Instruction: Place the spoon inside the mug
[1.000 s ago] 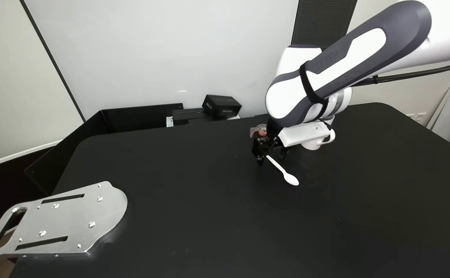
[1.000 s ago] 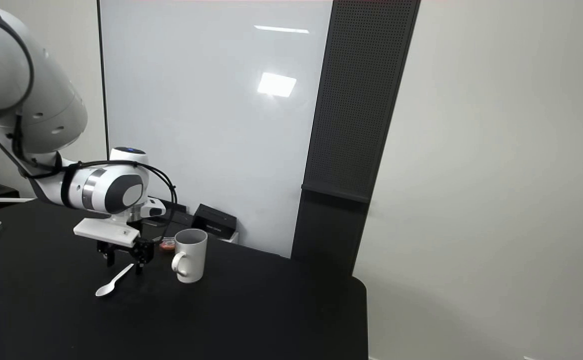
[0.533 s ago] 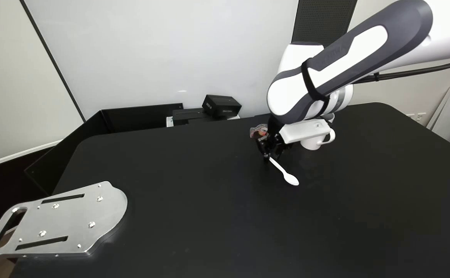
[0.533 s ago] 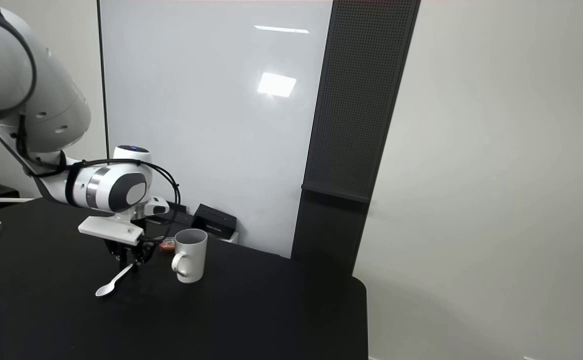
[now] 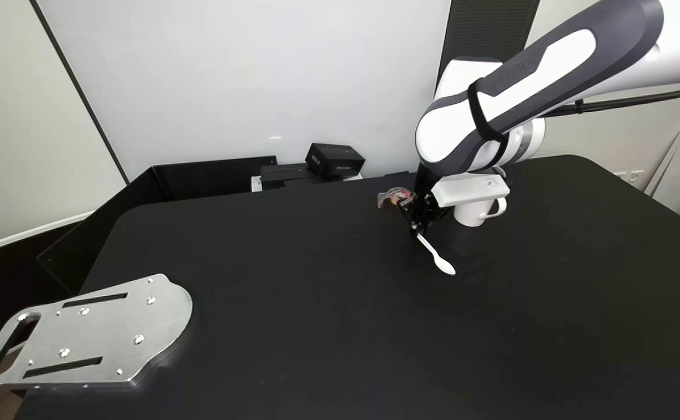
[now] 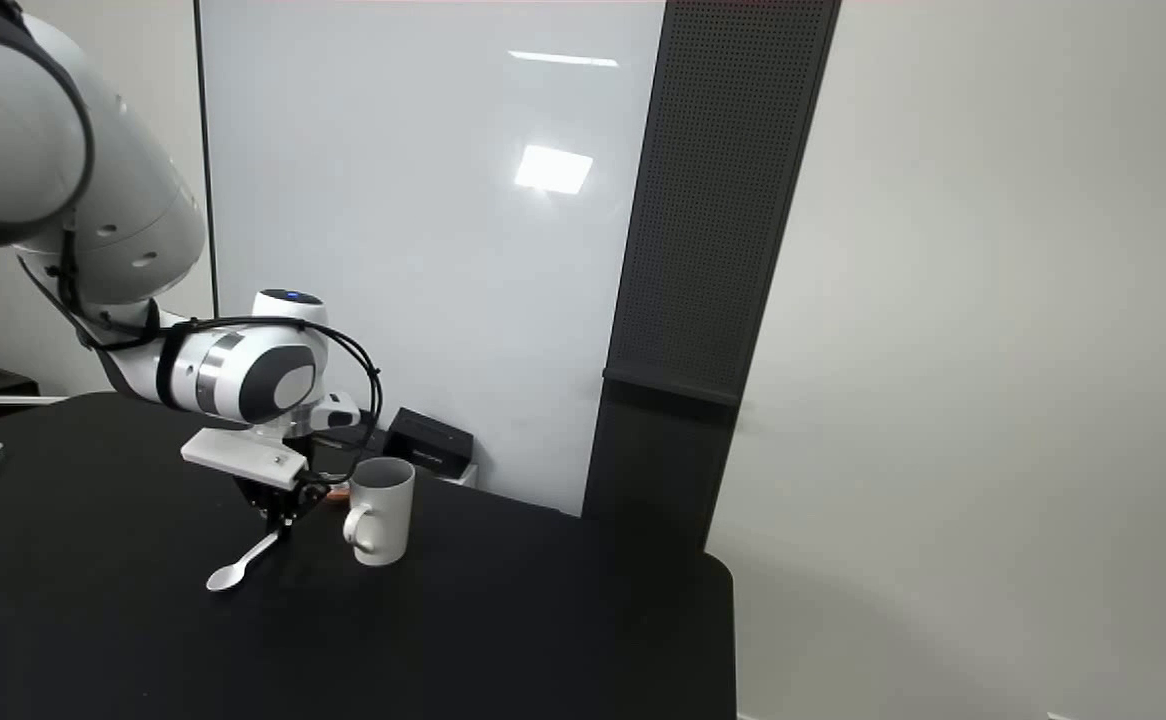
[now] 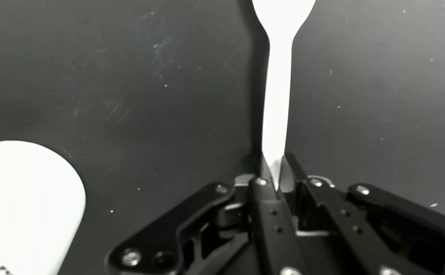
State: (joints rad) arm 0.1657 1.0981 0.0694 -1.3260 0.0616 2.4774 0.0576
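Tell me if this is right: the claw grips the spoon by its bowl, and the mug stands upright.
Wrong end: in the wrist view, the claw grips the spoon by its handle end, not its bowl. The mug does stand upright.

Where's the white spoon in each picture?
In an exterior view, the spoon is right of centre.
In an exterior view, the spoon is low on the left.
In the wrist view, the spoon runs down from the top edge, right of centre.
In all three, look for the gripper at the tip of the spoon's handle.
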